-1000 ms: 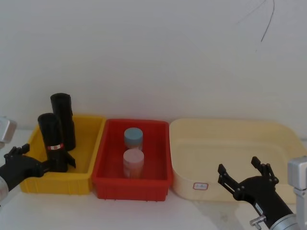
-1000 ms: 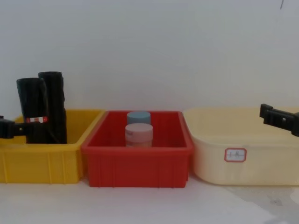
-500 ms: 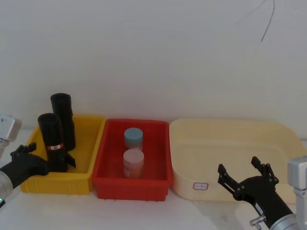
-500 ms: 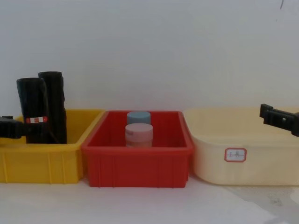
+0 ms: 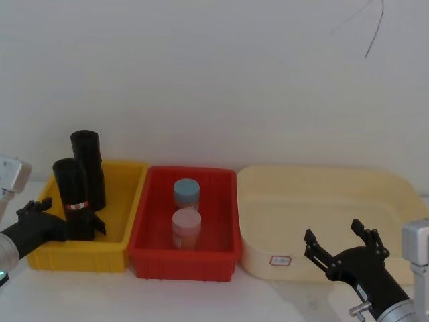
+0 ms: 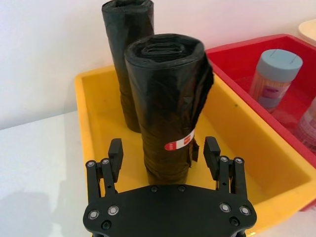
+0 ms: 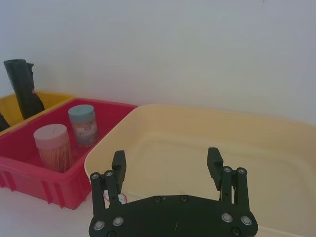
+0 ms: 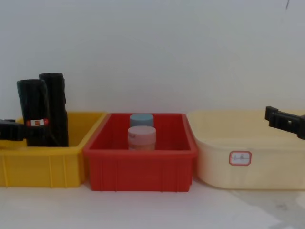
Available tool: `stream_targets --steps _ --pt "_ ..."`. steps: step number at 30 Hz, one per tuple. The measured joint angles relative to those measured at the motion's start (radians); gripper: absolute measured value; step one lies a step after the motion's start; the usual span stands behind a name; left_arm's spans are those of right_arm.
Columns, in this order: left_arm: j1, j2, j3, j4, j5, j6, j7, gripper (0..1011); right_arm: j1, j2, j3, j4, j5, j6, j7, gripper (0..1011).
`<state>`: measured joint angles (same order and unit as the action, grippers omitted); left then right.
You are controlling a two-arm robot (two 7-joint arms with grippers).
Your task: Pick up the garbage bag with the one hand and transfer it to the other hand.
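garbage bag [image 6: 165, 113] upright | just ahead of spread left pincer [image 6: 163, 145]

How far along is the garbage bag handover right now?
Done: the left gripper is open and lined up at the garbage bag. In hand: nothing gripped; the bag stands in the yellow bin. Left: close, lift, pass to the open right gripper near the cream tub.
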<state>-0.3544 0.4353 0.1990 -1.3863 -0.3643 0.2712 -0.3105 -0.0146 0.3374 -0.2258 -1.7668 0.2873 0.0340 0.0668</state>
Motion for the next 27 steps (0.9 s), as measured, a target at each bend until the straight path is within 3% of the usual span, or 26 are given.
stream_targets --steps 27 --pt "-0.096 -0.009 0.039 0.120 0.009 -0.007 -0.067 1001 0.000 0.000 0.000 0.000 0.000 0.000 0.000 1002"
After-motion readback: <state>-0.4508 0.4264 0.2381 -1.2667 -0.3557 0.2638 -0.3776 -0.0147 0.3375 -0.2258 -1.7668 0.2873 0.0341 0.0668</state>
